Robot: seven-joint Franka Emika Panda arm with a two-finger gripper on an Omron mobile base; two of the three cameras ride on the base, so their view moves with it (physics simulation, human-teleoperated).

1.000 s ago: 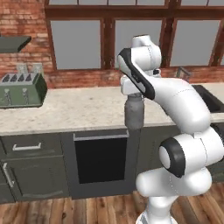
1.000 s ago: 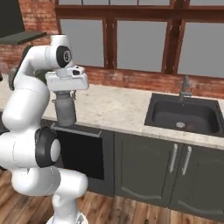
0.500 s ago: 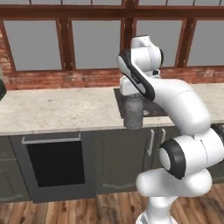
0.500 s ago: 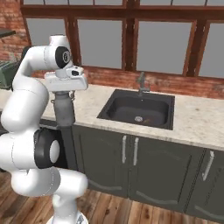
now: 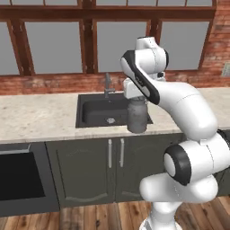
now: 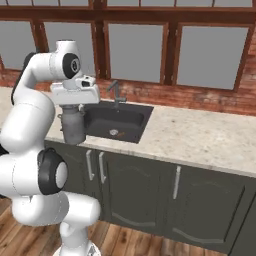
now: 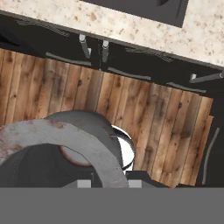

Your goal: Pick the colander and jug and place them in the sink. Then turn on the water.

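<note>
My gripper (image 5: 136, 100) (image 6: 71, 110) is shut on the rim of the dull grey jug (image 5: 137, 117) (image 6: 73, 127), which hangs upright below the hand. The jug is in front of the counter's front edge, over the wooden floor, level with the sink's near corner. In the hand view the jug's flared rim (image 7: 65, 140) curves across the lower left. The dark sink (image 5: 92, 110) (image 6: 127, 117) (image 7: 144, 8) has a round drain (image 5: 111, 120) and a slim grey faucet (image 5: 108, 85) (image 6: 114, 91). No stream of water falls from the faucet. The colander is out of view.
A speckled stone counter (image 5: 36, 117) (image 6: 200, 137) (image 7: 109, 26) runs left and right of the sink. Dark cabinet doors with metal handles (image 5: 109, 152) (image 6: 92, 165) stand below it, and an oven front (image 5: 13, 179) is at the far left. Windows and a brick wall are behind.
The whole picture has shifted: the base has driven right along the counter, bringing the sink to the middle. The jug stays in the shut gripper.
</note>
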